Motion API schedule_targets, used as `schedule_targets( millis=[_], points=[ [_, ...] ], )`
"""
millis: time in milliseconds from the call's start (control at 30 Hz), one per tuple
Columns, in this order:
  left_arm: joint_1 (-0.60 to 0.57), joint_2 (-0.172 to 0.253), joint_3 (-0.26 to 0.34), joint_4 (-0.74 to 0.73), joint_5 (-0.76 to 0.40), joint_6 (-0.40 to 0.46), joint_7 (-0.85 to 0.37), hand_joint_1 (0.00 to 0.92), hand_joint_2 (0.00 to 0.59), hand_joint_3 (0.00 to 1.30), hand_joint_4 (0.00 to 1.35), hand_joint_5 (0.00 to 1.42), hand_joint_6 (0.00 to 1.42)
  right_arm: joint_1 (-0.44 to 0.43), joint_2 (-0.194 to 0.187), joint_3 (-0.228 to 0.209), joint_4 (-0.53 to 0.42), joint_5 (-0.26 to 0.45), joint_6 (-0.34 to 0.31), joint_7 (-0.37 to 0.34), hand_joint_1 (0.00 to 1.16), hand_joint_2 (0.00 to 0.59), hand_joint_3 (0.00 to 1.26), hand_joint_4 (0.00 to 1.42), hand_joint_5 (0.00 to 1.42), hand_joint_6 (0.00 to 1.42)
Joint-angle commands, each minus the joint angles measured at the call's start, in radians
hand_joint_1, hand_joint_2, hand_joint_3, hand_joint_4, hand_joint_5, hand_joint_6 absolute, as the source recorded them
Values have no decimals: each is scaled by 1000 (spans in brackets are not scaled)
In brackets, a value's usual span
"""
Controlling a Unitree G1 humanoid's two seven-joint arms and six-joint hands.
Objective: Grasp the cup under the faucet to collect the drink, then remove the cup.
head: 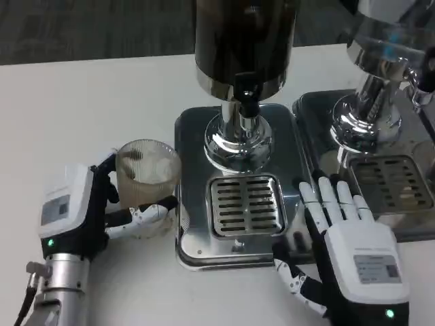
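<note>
Glass, we judged, made the cup (147,178) light, rigid, slippery and breakable, so our left hand (85,207) wrapped its fingers round its lower wall, left of the drip grate (245,204).

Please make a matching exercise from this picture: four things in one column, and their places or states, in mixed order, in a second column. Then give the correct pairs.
Things:
1. cup
2. left hand
3. right hand
4. drip grate

Places or states:
A. flat above the tray, fingers straight
B. under the faucet, nothing on it
C. clear, standing on the table left of the tray
D. fingers wrapped around the cup

Pairs: 1-C, 2-D, 3-A, 4-B
</note>
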Motion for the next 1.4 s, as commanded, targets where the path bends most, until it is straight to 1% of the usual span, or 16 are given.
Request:
schedule_targets(
  millis=[33, 400, 633, 733, 800, 900, 1133, 1233, 1400],
  points=[
    [1, -2, 4, -28, 4, -12, 51, 481, 97, 479, 688, 889, 1118, -4, -9, -3, 3, 9, -9, 7, 413, 416, 83, 0, 0, 77],
    [9, -7, 1, -63, 6, -37, 72, 496, 105, 506, 702, 900, 1128, 1, -10, -5, -3, 11, -7, 7, 414, 416, 84, 0, 0, 81],
    [27, -14, -10, -131, 38, -62, 110, 506, 102, 521, 705, 907, 1147, 4, -11, -6, -8, 13, -9, 7, 415, 416, 77, 0, 0, 82],
    [36, -21, -2, -145, 32, -78, 95, 507, 103, 522, 708, 907, 1148, 4, -12, -6, -9, 13, -9, 8, 415, 416, 76, 0, 0, 82],
    [39, -24, -9, -174, 44, -85, 94, 508, 103, 522, 706, 907, 1137, 5, -12, -6, -11, 13, -8, 8, 415, 416, 75, 0, 0, 82],
    [30, -35, -25, -201, 68, -76, 87, 509, 103, 522, 708, 907, 1133, 1, -17, -6, -9, 16, -13, 12, 415, 416, 75, 0, 0, 82],
    [-4, -58, -50, -170, 89, -72, 54, 509, 101, 535, 722, 917, 1151, 6, -9, -11, -14, 17, -4, 4, 415, 416, 75, 0, 0, 82],
    [-46, -82, -77, -148, 114, -63, 37, 507, 98, 536, 722, 917, 1153, 13, -4, -16, -19, 14, -1, -12, 415, 416, 75, 0, 0, 82],
    [-127, -123, -125, -88, 153, -27, 20, 505, 95, 548, 732, 919, 1154, 22, -3, -22, -31, 11, -1, -11, 415, 419, 70, 0, 0, 82]
  ],
)
